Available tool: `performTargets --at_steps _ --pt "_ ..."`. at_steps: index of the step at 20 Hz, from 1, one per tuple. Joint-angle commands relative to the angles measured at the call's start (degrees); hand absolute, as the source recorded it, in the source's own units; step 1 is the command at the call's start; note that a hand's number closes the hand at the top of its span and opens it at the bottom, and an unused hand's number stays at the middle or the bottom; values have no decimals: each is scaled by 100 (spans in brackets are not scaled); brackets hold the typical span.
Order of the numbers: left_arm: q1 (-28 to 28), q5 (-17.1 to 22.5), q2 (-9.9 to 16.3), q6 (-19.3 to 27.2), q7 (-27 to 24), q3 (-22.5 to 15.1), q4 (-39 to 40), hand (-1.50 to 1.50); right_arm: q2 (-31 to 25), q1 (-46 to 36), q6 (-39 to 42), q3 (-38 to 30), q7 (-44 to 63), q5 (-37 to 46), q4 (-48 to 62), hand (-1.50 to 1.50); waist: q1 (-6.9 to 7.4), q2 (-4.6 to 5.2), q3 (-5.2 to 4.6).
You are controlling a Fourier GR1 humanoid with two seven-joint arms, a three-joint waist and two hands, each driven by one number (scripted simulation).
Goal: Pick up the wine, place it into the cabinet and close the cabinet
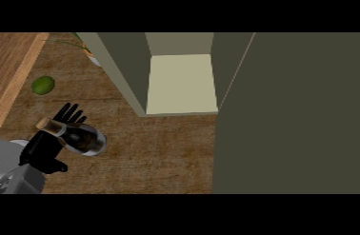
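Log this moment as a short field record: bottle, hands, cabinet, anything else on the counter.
wine bottle: at the view's left, in front of the left hand, apart from the cabinet
left hand: fingers straight, spread behind the bottle's neck; whether it touches cannot be told
right hand: not in view
cabinet: open, pale shelf bare where it shows
cabinet door: swung open, filling the view's right
other items: green fruit on the counter, far left; a potted plant partly hidden behind the cabinet

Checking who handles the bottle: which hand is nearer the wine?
Left. The left hand is right at the wine bottle, fingers behind it. The right hand is not in view.
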Motion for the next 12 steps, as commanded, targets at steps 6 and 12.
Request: performTargets --at_steps 6,12 --pt "-458 -166 -143 -239 -908 76 1093 -150 -43 88 -55 -246 352 -641 -608 -150 -2 17 -13" --pt "-535 -271 -282 -300 -1132 -3 1284 -150 -53 184 -41 -154 439 -622 -838 -150 -35 15 -19"
